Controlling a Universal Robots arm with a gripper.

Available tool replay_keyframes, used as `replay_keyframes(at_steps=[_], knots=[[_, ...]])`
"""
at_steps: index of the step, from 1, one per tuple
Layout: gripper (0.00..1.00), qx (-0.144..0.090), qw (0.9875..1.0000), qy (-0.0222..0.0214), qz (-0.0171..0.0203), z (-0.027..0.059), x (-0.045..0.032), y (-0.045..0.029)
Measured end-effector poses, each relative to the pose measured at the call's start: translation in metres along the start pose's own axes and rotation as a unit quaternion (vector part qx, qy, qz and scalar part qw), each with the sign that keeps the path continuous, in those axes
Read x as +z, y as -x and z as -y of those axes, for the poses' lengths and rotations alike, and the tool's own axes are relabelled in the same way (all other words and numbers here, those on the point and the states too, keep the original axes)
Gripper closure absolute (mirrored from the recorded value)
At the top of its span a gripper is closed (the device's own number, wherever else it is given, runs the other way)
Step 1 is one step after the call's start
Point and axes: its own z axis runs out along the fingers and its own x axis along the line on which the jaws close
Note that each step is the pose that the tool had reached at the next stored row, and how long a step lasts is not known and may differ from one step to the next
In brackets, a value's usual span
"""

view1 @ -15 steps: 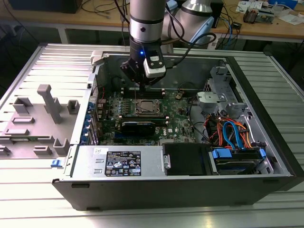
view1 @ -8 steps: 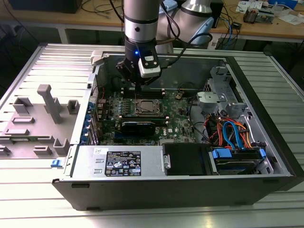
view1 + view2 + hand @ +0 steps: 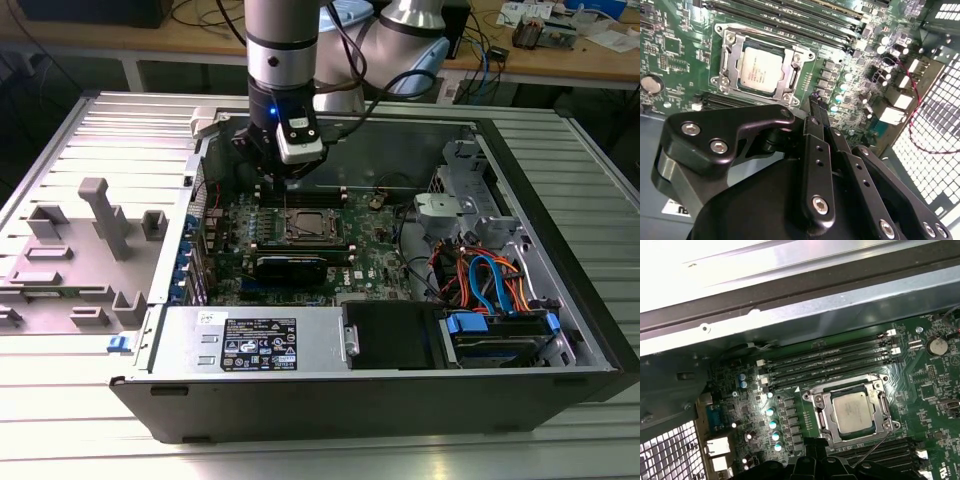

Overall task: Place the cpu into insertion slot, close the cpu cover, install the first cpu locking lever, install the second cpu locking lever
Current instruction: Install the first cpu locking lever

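The cpu (image 3: 760,70) lies flat in the insertion slot (image 3: 721,31) on the green motherboard, its silver top showing in both wrist views (image 3: 853,412). The cpu cover (image 3: 731,56) lies down over it as a silver frame around the chip (image 3: 823,407). A thin wire lever (image 3: 873,446) slants away from one corner of the socket. My gripper (image 3: 819,111) hangs over the board beside the socket, its black fingers (image 3: 816,150) shut together with nothing between them. In the exterior view the gripper (image 3: 279,188) is just behind the socket (image 3: 305,226).
Long memory slots (image 3: 827,362) run beside the socket. A black card with a heatsink (image 3: 292,265) sits in front of it. The case's metal wall (image 3: 790,305) and perforated rear panel (image 3: 935,145) stand close by. Drive bays and cables (image 3: 490,285) fill the exterior view's right.
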Motion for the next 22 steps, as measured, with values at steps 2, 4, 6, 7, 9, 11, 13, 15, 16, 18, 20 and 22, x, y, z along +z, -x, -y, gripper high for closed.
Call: replay_keyframes(at_steps=[2,4,6,7,9,11,13,15,16,18,20,22], knots=[[0.89,-0.021,0.9998,-0.0005,0.0001,0.0001,0.0000,0.0000],[0.89,-0.043,0.9991,-0.0008,0.0002,0.0001,0.0001,-0.0001],[0.89,-0.066,0.9978,-0.0011,0.0004,0.0001,0.0002,-0.0001],[0.89,-0.074,0.9973,-0.0013,0.0004,0.0001,0.0002,-0.0002],[0.89,-0.083,0.9965,-0.0014,0.0005,0.0002,0.0002,-0.0003],[0.89,-0.084,0.9965,-0.0014,0.0005,0.0003,0.0002,-0.0003],[0.89,-0.084,0.9965,-0.0014,0.0005,0.0004,0.0002,-0.0002],[0.89,-0.084,0.9965,-0.0014,0.0005,0.0005,0.0002,-0.0002],[0.89,-0.084,0.9965,-0.0014,0.0005,0.0005,0.0002,-0.0002],[0.89,-0.084,0.9965,-0.0014,0.0005,0.0005,0.0002,-0.0002],[0.89,-0.084,0.9965,-0.0014,0.0005,0.0005,0.0002,-0.0002],[0.89,-0.084,0.9965,-0.0014,0.0005,0.0005,0.0002,-0.0002]])
